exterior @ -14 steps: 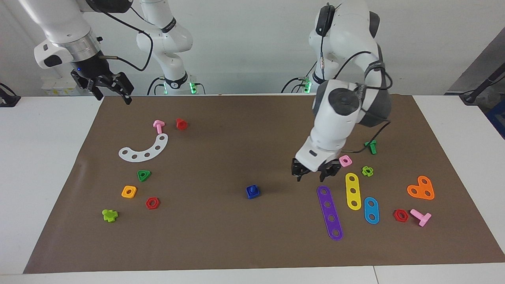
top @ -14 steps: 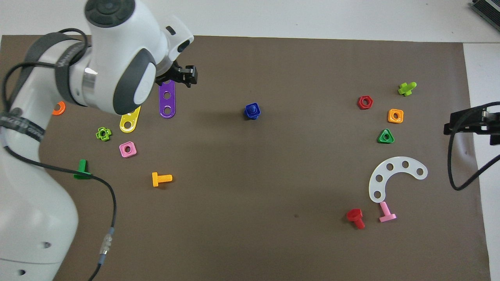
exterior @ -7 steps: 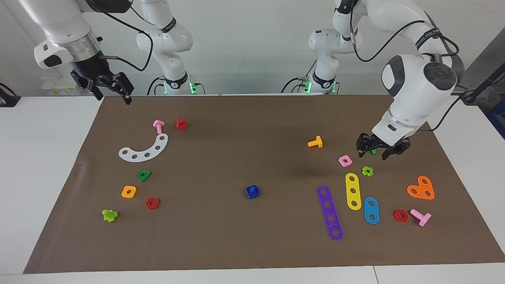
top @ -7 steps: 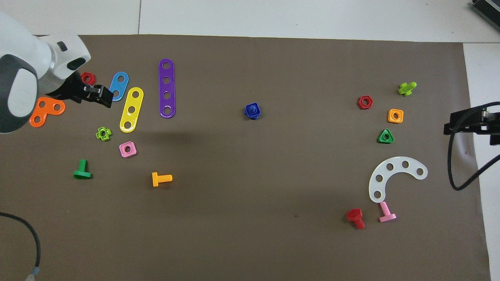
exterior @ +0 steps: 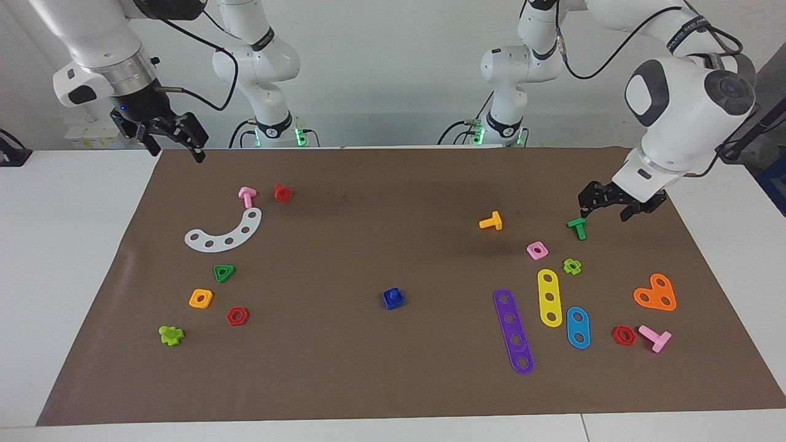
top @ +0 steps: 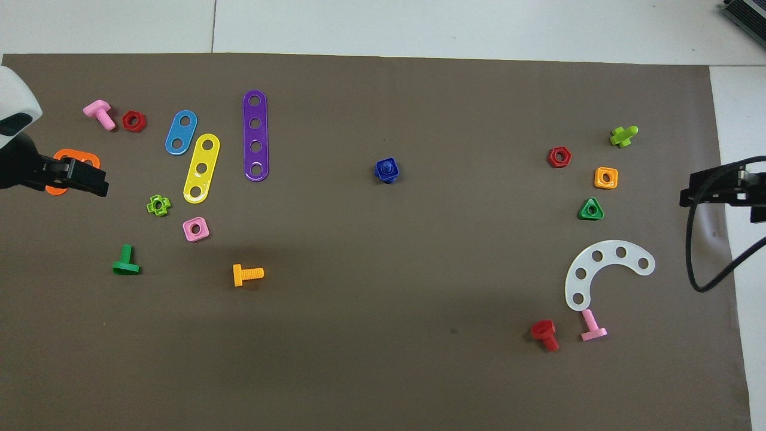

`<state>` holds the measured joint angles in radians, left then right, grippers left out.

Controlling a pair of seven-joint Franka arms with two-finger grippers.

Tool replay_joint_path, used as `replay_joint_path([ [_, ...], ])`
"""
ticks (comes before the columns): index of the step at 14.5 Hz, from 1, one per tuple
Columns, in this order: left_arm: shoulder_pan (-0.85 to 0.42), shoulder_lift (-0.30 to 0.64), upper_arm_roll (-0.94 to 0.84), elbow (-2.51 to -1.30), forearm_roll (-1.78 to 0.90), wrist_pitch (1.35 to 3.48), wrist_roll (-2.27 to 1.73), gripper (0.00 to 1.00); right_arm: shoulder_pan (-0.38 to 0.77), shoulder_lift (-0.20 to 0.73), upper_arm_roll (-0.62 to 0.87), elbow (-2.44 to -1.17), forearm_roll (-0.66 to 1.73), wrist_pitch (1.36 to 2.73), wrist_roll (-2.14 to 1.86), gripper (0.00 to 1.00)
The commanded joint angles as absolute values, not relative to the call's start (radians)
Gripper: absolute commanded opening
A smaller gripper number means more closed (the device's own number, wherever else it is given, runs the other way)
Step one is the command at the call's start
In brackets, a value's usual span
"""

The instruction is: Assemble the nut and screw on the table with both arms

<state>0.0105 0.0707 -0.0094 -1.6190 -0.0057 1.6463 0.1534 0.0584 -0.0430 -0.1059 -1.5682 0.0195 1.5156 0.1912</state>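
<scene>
The dark-blue nut (exterior: 394, 301) and the dark-blue screw (exterior: 390, 294) sit together as one small piece in the middle of the brown mat (exterior: 368, 374); it also shows in the overhead view (top: 386, 170). I cannot tell the two parts apart in detail. My left gripper (exterior: 614, 205) is open and empty, up in the air over the mat's edge at the left arm's end, beside a green bolt (exterior: 577, 228). My right gripper (exterior: 174, 140) is open and empty and waits above the mat's edge at the right arm's end.
At the left arm's end lie purple (exterior: 513, 330), yellow (exterior: 549, 297) and blue (exterior: 578, 327) strips, an orange heart plate (exterior: 656, 293), a pink nut (exterior: 536, 250) and an orange bolt (exterior: 491, 221). At the right arm's end lie a white curved plate (exterior: 226, 232), a green triangular nut (exterior: 224, 272) and an orange nut (exterior: 201, 298).
My left arm has lifted and swung away from the purple strip to the mat's edge at its own end, uncovering the orange bolt. The blue piece and the right arm have not moved.
</scene>
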Motion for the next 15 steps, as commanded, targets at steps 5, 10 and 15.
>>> replay_joint_path([
  [5,0.020,-0.043,-0.014,-1.671,-0.015,1.635,0.095,1.00,0.057,-0.066,-0.109,-1.592,0.041,1.519,0.172,1.00],
  [10,0.012,-0.060,-0.018,-1.666,-0.009,1.638,0.097,1.00,0.057,-0.066,-0.109,-1.592,0.041,1.519,0.172,1.00],
  [15,0.020,-0.060,-0.017,-1.666,-0.008,1.638,0.098,1.00,0.057,-0.066,-0.109,-1.592,0.041,1.519,0.172,1.00],
])
